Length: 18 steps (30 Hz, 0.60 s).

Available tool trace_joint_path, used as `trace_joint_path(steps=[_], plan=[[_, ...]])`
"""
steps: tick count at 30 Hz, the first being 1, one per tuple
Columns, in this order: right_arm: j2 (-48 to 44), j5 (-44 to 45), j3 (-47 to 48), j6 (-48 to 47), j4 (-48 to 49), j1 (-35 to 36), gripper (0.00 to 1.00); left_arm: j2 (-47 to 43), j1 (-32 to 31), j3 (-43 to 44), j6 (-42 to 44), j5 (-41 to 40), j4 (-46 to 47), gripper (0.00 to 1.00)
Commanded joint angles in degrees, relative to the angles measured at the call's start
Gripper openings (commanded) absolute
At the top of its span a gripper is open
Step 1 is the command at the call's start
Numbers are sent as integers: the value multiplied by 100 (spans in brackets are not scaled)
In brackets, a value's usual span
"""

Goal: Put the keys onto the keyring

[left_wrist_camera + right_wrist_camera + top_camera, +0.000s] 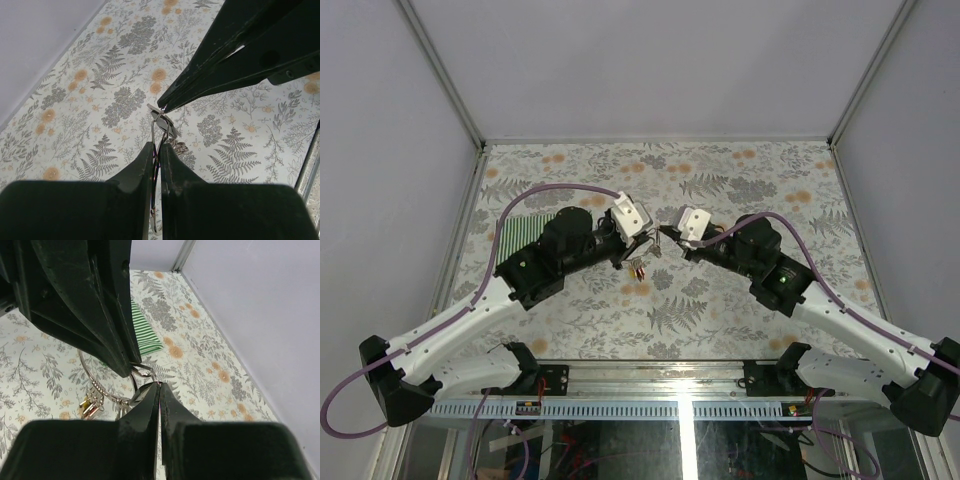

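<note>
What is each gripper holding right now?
Left gripper: closed, pinching the keyring wire.
Right gripper: closed, its tips on a silver key at the ring.

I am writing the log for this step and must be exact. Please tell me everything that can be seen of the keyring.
The keyring is a thin silver wire loop, metal by its look, held between the two tools over the flowered table. The left tool is shut on its wire. The right tool is shut right beside it; whether on ring or key I cannot tell. Keys with yellow and red heads hang from its lower arc.
</note>
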Motion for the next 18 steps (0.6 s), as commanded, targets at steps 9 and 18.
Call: trace_joint_path(steps=[9, 18], plan=[[-180, 40, 287, -58, 187, 4, 5, -32, 25, 197, 301, 1059, -97, 0], [-153, -72, 182, 60, 375, 3, 18, 27, 22, 256, 325, 1215, -191, 0]])
